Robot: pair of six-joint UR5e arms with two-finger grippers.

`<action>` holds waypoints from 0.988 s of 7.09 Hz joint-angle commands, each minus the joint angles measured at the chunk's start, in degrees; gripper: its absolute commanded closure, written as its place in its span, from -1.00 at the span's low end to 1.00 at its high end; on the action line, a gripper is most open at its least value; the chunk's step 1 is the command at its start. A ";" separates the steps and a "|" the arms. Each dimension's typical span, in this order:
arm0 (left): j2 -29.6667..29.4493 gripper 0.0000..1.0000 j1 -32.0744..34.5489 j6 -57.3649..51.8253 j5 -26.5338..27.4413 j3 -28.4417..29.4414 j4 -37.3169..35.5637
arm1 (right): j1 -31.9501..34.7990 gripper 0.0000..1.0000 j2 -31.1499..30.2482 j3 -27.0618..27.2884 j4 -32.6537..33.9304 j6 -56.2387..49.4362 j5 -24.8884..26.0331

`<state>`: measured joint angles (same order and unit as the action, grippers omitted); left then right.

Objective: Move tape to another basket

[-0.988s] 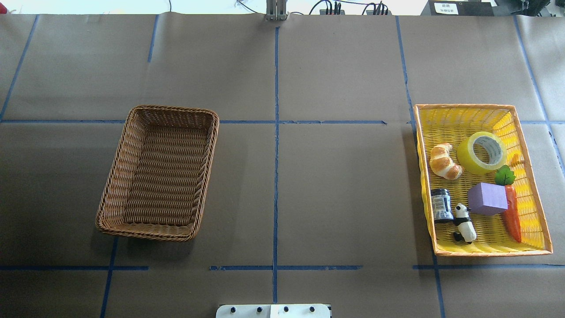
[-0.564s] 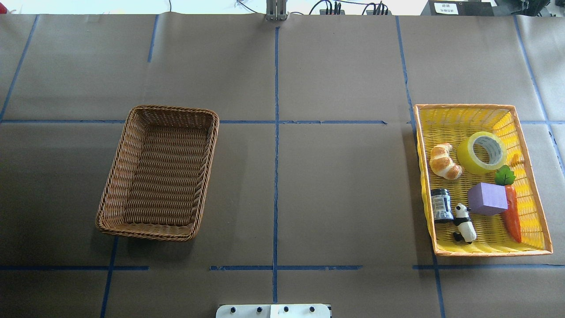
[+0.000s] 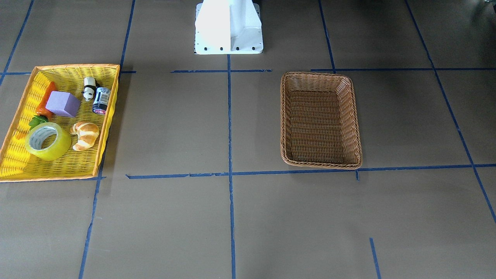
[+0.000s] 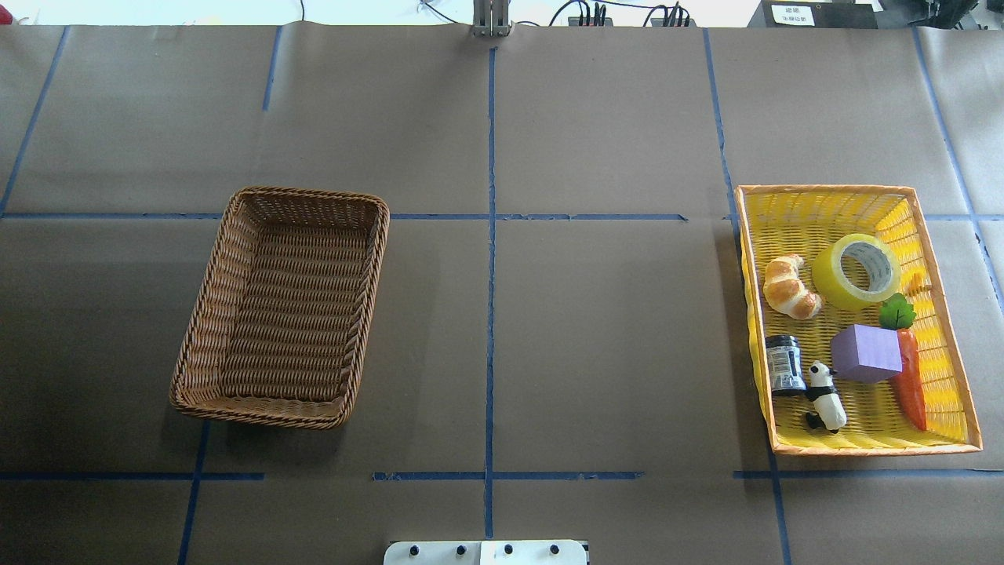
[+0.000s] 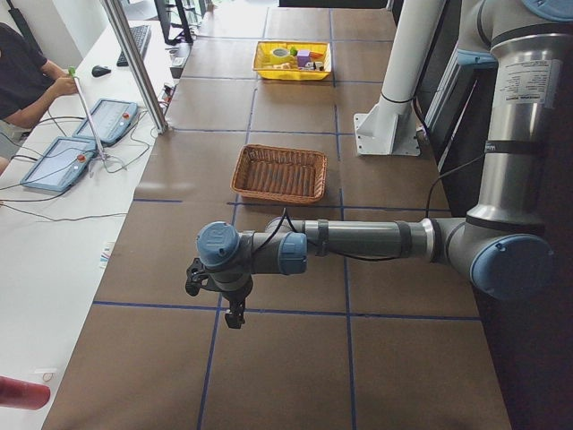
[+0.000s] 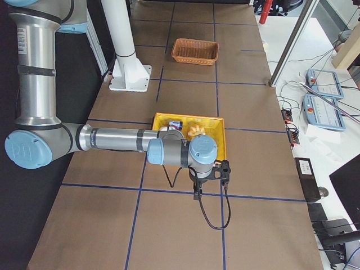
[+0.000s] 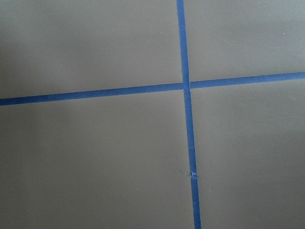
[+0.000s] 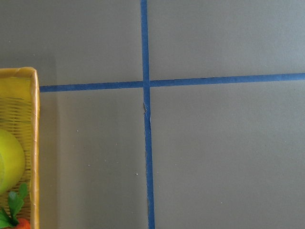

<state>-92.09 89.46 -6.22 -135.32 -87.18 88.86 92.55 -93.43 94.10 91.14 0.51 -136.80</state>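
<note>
Left gripper [image 5: 233, 322] hangs point-down over bare bench [image 4: 596, 337], well apart from the basket [image 4: 210, 314]. It shows only in the side view, so I cannot tell whether its jaws are spread or pressed together. Right gripper [image 6: 196, 196] hangs likewise, just off the outer end of the yellow basket [image 4: 823, 188]; its jaw state cannot be told either. Neither gripper holds anything that can be made out.

Overhead view: the basket, brown wicker, sits at 9 o'clock from the bench centre, with nothing inside. The yellow basket sits at 3 o'clock, well apart from it.

The tape [image 4: 851, 275] lies in the yellow basket, toward 1 o'clock from that basket's middle, tilted, with its core opening facing up.

- Croissant [image 4: 788, 287]: at 9 o'clock of the tape, just beside it.
- Purple block [image 4: 865, 353]: at 6 o'clock of the tape.
- Carrot [image 4: 911, 384]: alongside the block, with its green leaves at 5 o'clock of the tape, close against it.
- Dark jar [image 4: 784, 364] and panda figure [image 4: 825, 396]: near the basket's 7 o'clock corner.

Blue tape lines [image 7: 186, 86] cross on the bench under the left wrist camera.
</note>
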 commanded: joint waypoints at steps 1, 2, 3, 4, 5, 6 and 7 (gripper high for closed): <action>-0.10 -1.00 -0.17 0.15 -0.03 0.00 0.00 | 0.00 -1.00 0.36 -0.15 0.00 0.02 -0.13; -0.19 -1.00 -0.08 0.24 -0.20 -1.05 -0.09 | 0.00 -1.00 0.36 0.03 0.00 0.10 -0.13; -0.28 -1.00 -0.17 0.41 -0.20 -1.15 -0.09 | 0.00 -1.00 0.45 0.11 0.00 0.10 -0.13; -0.45 -1.00 -0.17 0.42 -0.38 -1.58 -0.09 | 0.00 -1.00 0.71 0.99 0.00 0.28 -0.22; -0.46 -1.00 -0.17 0.42 -0.38 -1.67 0.00 | -0.09 -1.00 0.71 1.17 0.00 -0.07 -0.05; -0.54 -1.00 -0.17 0.42 -0.38 -1.93 0.00 | -0.35 -1.00 1.67 1.17 0.17 0.02 -0.22; -0.72 -1.00 -0.25 0.42 -0.38 -2.02 0.00 | -0.44 -1.00 2.72 0.65 0.61 0.02 -0.22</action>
<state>-92.64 89.27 -5.80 -135.70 -89.02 88.85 92.28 -91.85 95.09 91.36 0.53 -136.98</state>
